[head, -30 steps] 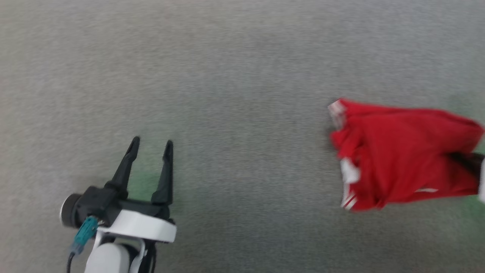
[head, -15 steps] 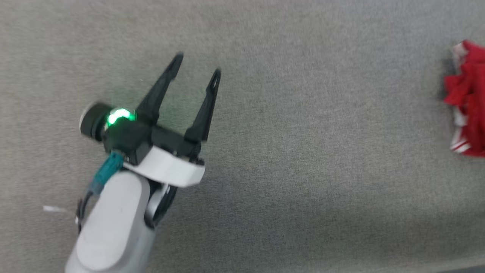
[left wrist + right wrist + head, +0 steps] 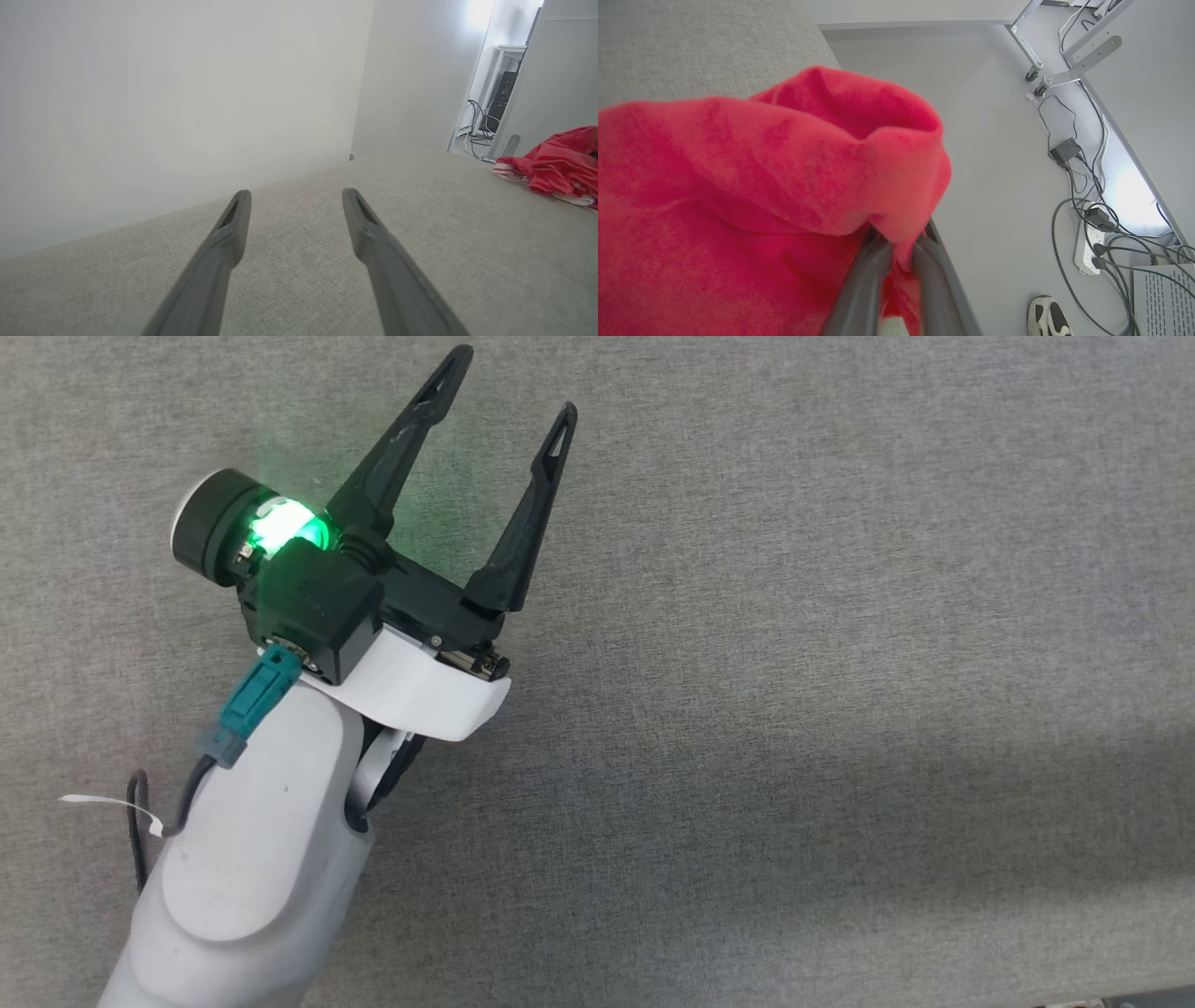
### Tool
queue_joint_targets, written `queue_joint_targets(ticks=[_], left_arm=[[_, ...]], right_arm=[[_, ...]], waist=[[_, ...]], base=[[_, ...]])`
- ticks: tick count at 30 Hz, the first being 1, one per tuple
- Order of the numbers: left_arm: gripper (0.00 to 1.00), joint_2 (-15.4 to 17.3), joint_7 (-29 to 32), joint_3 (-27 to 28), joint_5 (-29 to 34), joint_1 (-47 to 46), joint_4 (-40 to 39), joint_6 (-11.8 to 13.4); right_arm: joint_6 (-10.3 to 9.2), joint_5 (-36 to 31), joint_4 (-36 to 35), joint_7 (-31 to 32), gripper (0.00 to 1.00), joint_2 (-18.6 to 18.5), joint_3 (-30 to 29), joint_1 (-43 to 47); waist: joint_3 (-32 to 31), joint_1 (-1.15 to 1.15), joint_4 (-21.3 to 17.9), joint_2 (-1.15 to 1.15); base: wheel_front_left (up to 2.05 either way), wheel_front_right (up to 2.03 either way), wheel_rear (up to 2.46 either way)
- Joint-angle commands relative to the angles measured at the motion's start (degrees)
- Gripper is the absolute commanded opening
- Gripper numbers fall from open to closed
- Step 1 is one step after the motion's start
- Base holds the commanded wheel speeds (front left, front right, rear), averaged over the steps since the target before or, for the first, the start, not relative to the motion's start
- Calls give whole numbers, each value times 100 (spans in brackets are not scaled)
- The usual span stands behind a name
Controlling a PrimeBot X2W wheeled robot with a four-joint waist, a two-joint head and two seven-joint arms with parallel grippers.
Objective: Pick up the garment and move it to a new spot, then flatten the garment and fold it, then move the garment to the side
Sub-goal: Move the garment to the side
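Well, in the head view the left gripper (image 3: 513,385) hangs over the grey cloth-covered table (image 3: 840,616). Its two dark fingers are spread wide with nothing between them, and a green light (image 3: 285,527) glows at its wrist.

Along the left wrist view those fingers point across the tabletop toward a white wall (image 3: 163,93). The red jersey (image 3: 556,163) sits bunched well off to that view's right, striped trim showing, with a doorway (image 3: 486,93) and loose cables (image 3: 476,126) behind it.

In the right wrist view the right gripper (image 3: 902,247) is pinched narrow on a fold of the jersey, which bulges in a crumpled heap close to the table's edge. I'd judge the pick-up done and the move to a new spot under way; flattening, folding and setting aside are all left. Beyond that edge the floor (image 3: 994,116) carries a power strip (image 3: 1087,247), more cables and a shoe (image 3: 1048,317), so cloth slipping over the side looks the main hazard.
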Motion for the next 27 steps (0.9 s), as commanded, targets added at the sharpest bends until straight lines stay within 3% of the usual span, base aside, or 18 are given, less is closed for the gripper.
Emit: queue_joint_targets(ticks=[1, 4, 5, 6, 7, 12, 17, 27], left_arm=[[100, 14, -32, -1, 60, -83, -32, 6], [100, 26, -31, 10, 65, -77, -47, 6], [100, 22, -31, 21, 70, -48, -51, 6], [100, 13, -32, 40, 77, -10, -52, 6], [100, 8, -32, 62, 74, 39, -48, 6], [100, -105, -31, 293, -5, 513, -3, 6], [100, -271, -32, 592, -46, 1140, 78, 6], [100, -513, -32, 1171, -110, 2512, 385, 6]], right_arm=[[-5, -56, 77, -78, 0, 50, 12, -109], [-5, -224, 426, -329, 0, 133, 67, -332], [-5, -296, 533, -403, 11, 154, 87, -385], [-5, -373, 641, -495, 52, 180, 110, -440], [-5, -436, 722, -568, 100, 199, 143, -486], [-5, -671, 892, -874, 100, 252, 520, -498], [-5, -700, 625, -1049, 100, 404, 1064, -200], [-5, -94, -376, -1828, 100, 1145, 1934, 877]], waist=[[7, 0, 17, 0], [-32, 0, 22, 0], [-62, 0, 23, 0], [-102, 0, 25, 0], [-154, 0, 24, 0], [-697, 0, 42, 0], [-1275, 0, 130, 0], [-2350, 0, 492, 0]], base=[[0, 0, 0], [0, 0, 0], [0, 0, 0], [0, 0, 0], [0, 0, 0], [0, 0, 0], [0, 0, 0], [0, 0, 0]])
